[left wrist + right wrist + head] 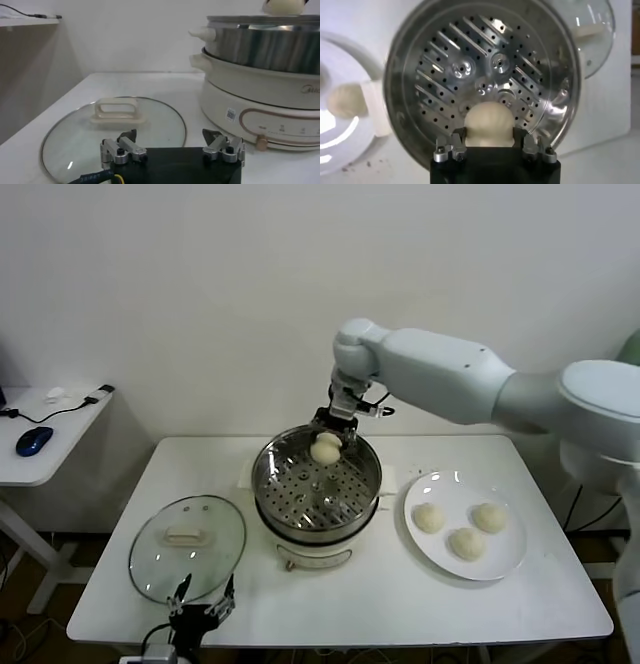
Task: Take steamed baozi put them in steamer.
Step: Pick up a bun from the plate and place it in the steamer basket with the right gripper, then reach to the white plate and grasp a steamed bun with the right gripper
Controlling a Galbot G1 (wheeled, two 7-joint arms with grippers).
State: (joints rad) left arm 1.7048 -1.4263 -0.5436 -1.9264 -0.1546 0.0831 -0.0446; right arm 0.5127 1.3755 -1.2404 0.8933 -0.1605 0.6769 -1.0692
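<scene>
Holding one bun (325,449) pinched over the steamer (316,496), the right end effector (338,430) has three buns left on the plate (440,548) near the tabletop's right edge.

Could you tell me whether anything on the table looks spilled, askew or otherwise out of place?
Nothing stands out. The glass lid lies flat beside the steamer, three baozi sit on the plate, and the right gripper holds one over the tray.

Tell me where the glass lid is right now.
In the head view the glass lid lies flat on the table's left part, beside the steamer, with the idle left gripper at its near edge.
</scene>
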